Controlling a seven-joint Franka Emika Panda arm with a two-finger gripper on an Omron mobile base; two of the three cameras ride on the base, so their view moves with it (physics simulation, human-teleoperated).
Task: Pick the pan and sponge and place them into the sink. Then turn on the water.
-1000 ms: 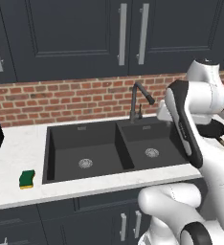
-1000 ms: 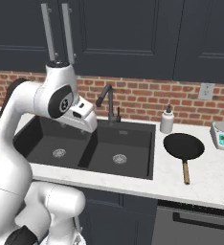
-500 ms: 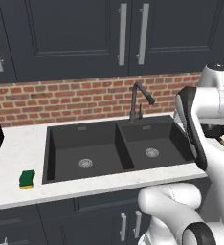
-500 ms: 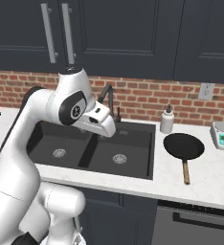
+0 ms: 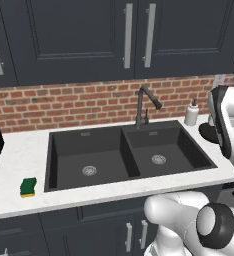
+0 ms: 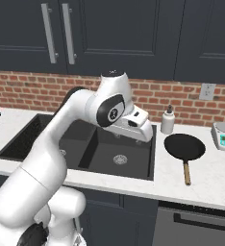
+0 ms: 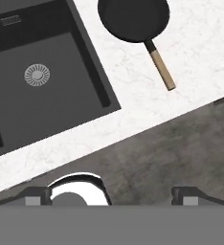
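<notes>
Left base: sponge [image 5: 28, 186] on bench [image 5: 19, 155] left of sink [image 5: 129, 155], well apart from arm. Right base: pan [image 6: 184, 146] on bench right of sink, just right of hand [image 6: 145, 137]. Hand view: hand wide open, empty, pan far ahead beyond fingertips [image 7: 184, 194].

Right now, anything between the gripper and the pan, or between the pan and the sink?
Nothing visible. The pan lies alone on bare counter right of the sink. The soap bottle stands behind, off the path. Gripper is open and empty.

No legible text, labels or numbers
</notes>
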